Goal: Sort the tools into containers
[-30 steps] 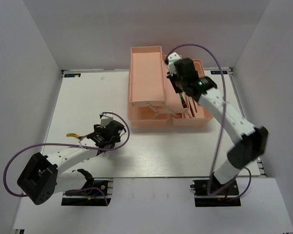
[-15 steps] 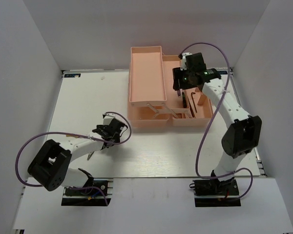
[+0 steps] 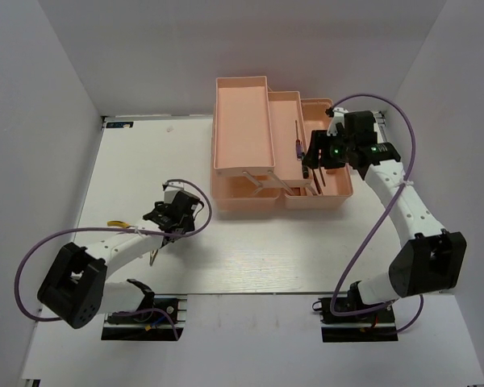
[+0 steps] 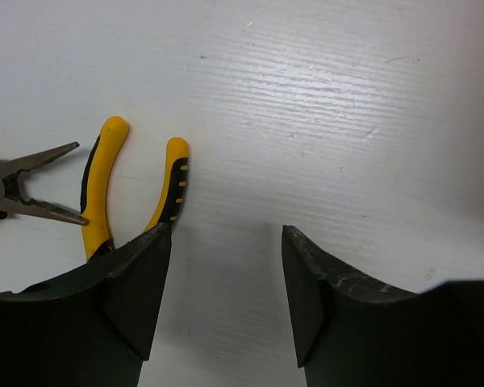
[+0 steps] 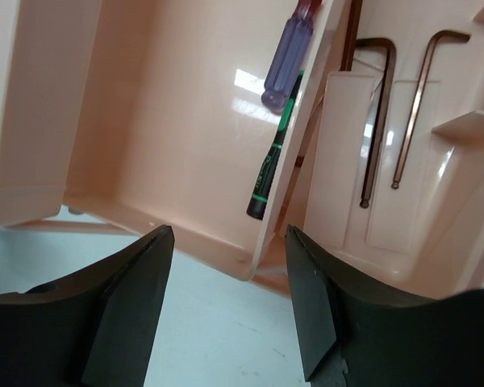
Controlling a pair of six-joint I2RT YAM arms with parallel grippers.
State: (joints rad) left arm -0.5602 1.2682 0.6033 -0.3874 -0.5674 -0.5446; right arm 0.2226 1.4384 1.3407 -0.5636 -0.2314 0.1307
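Your left hand (image 4: 223,246) is hovering open just beside the yellow-handled pliers (image 4: 95,197) lying on the table (image 4: 347,97); try centring over both handles before closing. Your right hand (image 5: 228,242) is gaping empty above the toolbox (image 5: 145,145).

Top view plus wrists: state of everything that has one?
toolbox: open, trays fanned out
left gripper: open, empty, over table
right gripper: open, empty, at toolbox
yellow pliers: on table, handles spread
second pliers: on table, jaws apart
green screwdriver: lying in toolbox
blue screwdriver: lying in toolbox
hex keys: lying in compartment
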